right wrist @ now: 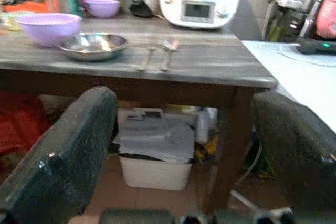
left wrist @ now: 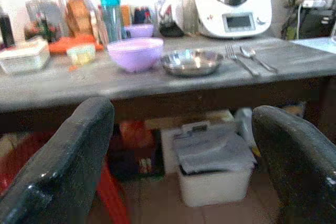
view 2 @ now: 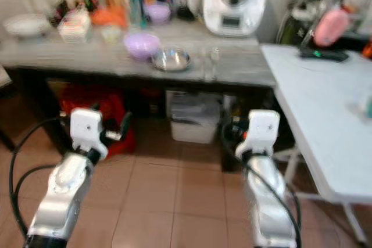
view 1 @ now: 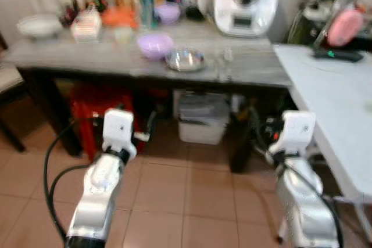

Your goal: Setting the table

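Hovering low before grey table (view 1: 244, 68), left gripper (left wrist: 178, 171) and right gripper (right wrist: 184, 156) spread, empty. Wrist views reveal fork (left wrist: 239, 60) and spoon (left wrist: 257, 59) beside steel bowl (left wrist: 191, 61), purple bowl (left wrist: 135, 52); blurry from head.

A grey wood-grain table (view 1: 116, 59) carries a lilac bowl (view 1: 154, 45), a shiny silver dish (view 1: 185, 60) and, at the far right, a white appliance (view 1: 244, 4). Below lie terracotta floor tiles (view 1: 192, 196), a red stool (view 1: 96, 114) left, a white bin (view 1: 202, 121) right.
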